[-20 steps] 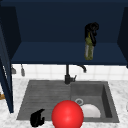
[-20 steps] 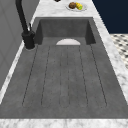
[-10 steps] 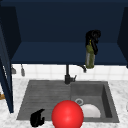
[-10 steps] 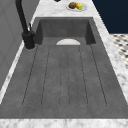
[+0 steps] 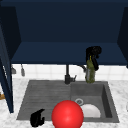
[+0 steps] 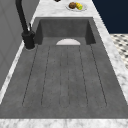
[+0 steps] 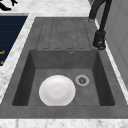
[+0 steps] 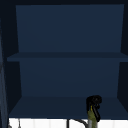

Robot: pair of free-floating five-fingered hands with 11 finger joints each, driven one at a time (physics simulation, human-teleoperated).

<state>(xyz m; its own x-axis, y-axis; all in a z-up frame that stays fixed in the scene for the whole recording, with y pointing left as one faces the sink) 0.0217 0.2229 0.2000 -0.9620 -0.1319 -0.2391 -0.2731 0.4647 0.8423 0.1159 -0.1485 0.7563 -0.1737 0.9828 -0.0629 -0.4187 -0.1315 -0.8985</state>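
Two hands show in the front view: the right hand (image 5: pixel 93 53), right of centre, has its fingers curled round the neck of an olive bottle (image 5: pixel 90 72) lifted beside the faucet (image 5: pixel 67 75). Keeping the bottle upright looks wise. The left hand (image 5: pixel 37 118) hovers lower left, loosely curled, holding nothing.

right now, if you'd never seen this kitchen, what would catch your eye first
The big red ball at the front edge of the sink, beside the white plate lying in the basin. Next, the right hand, raised in front of the open dark blue cabinet, its fingers curled round the top of an olive-green bottle near the black tap. The left hand hangs low at the sink's front left corner.
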